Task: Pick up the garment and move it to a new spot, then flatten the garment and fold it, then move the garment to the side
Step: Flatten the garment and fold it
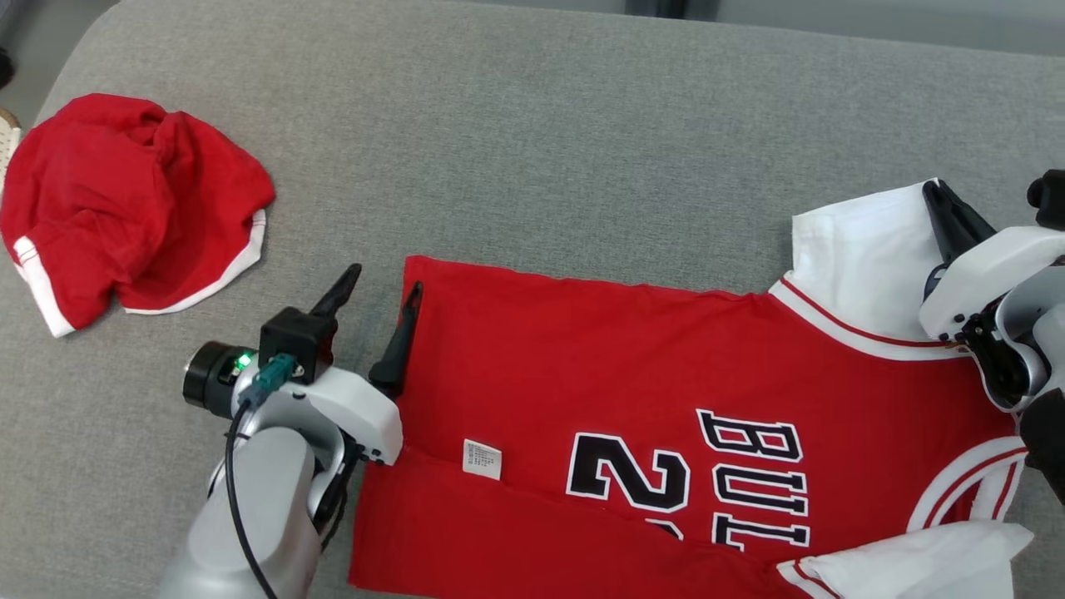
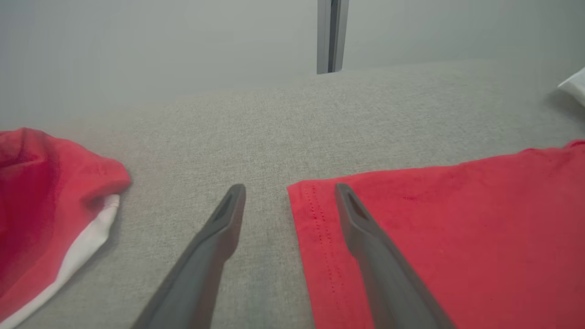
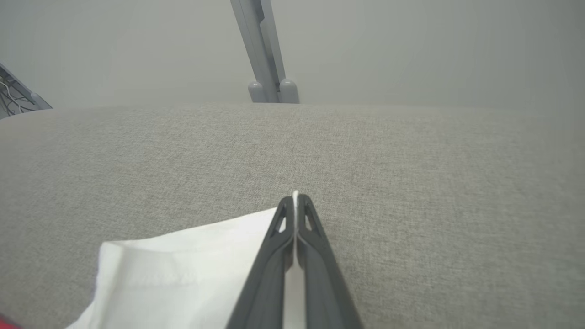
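Red Bulls jersey [image 1: 624, 349] is lying spread on the grey tabletop [image 1: 532, 125], likely soft, limp and light, best held at edges: right pincer [image 3: 296, 197] is pinching its white sleeve [image 3: 183, 260], left pincer [image 2: 289, 188] is gaping wide astride the hem corner [image 2: 311, 201].

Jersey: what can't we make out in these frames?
- Head view: jersey print, partly under its own fold; near side cut off by the bottom edge.
- Head view: tag, text too small.
- Right wrist view: right gripper shut on white sleeve; fingers hide how much cloth is pinched.
- Left wrist view: left gripper open; finger contact with hem unclear.
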Robot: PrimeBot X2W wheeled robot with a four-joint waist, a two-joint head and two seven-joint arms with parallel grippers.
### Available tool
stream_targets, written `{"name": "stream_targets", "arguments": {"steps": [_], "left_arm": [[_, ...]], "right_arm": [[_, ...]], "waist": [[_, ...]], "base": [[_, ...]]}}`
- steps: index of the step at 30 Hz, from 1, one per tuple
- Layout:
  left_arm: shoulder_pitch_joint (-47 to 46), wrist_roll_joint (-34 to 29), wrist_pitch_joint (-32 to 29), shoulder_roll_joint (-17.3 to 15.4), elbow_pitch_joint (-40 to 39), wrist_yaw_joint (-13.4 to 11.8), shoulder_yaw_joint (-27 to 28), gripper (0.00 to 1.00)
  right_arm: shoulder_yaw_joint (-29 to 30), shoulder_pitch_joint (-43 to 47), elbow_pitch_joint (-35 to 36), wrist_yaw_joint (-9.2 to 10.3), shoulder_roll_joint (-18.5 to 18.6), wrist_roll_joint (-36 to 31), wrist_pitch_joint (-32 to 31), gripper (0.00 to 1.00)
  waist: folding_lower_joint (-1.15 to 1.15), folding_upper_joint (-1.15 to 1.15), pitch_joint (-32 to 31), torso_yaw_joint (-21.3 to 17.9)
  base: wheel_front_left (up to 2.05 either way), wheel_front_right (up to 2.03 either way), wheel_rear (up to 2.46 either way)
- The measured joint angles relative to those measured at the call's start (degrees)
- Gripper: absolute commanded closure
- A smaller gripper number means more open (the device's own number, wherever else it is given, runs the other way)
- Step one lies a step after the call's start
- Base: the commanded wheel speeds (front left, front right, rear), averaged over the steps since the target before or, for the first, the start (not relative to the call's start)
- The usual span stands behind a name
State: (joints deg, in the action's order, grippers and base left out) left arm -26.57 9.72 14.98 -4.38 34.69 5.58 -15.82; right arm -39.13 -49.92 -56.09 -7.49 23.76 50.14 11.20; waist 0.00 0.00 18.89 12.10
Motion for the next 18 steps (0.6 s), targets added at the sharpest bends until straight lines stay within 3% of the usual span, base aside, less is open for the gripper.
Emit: {"name": "stream_targets", "arguments": {"steps": [7, 18], "left_arm": [[-13.3, -2.7, -0.5, -1.9, 19.0, 1.3, -4.4, 0.0], [-18.6, -3.3, -0.2, -0.4, 28.8, 1.5, -8.5, 0.0]], "right_arm": [[-6.3, -1.6, 1.2, 0.0, -0.3, 4.3, 1.0, 1.0], [-12.7, -3.2, 0.8, 0.0, 0.3, 9.1, 2.0, 1.0]], "waist": [[0.0, 0.0, 0.6, -3.4], [0.0, 0.0, 0.4, -3.4]], "base": [[0.0, 0.0, 0.0], [0.0, 0.0, 0.0]]}}
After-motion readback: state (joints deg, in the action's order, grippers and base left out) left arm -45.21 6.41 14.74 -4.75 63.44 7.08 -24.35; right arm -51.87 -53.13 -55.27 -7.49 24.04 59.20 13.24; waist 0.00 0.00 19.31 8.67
